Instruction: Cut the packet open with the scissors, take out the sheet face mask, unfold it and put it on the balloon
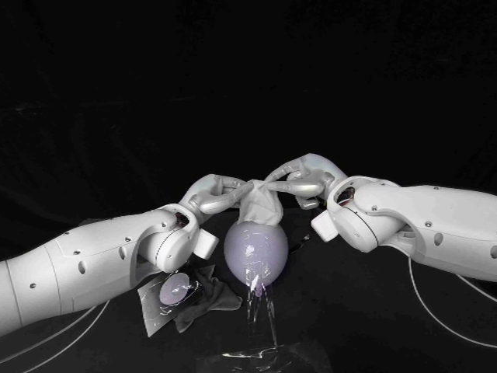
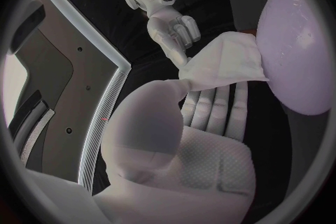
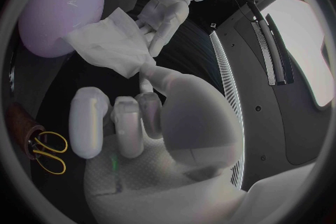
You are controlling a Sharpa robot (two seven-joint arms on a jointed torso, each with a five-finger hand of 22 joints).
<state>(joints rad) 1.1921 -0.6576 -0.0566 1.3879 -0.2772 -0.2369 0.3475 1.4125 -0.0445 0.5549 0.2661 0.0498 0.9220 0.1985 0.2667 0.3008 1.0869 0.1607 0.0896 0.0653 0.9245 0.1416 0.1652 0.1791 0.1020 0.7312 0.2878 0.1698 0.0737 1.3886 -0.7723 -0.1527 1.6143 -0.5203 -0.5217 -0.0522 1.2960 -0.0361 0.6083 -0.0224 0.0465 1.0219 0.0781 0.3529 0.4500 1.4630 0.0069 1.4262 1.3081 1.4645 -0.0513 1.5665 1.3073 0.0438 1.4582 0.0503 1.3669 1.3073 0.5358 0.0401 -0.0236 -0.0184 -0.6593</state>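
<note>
I'm pinching the crumpled white sheet face mask (image 1: 258,207) between my left hand (image 1: 212,194) and right hand (image 1: 301,179), touching the pale lilac balloon (image 1: 256,250) at twelve o'clock; the silvery packet (image 1: 177,294) is lying at its seven.

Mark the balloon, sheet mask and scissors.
balloon (image 1: 256,250), head view, middle of its lilac body.
sheet mask (image 2: 224,61), left wrist view, middle of the white sheet.
scissors (image 3: 43,148), right wrist view, yellow handles.

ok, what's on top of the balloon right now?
A crumpled white sheet mask lies against the upper end of the pale lilac balloon, pinched by the left hand and right hand. The balloon surface beneath it is covered.
</note>
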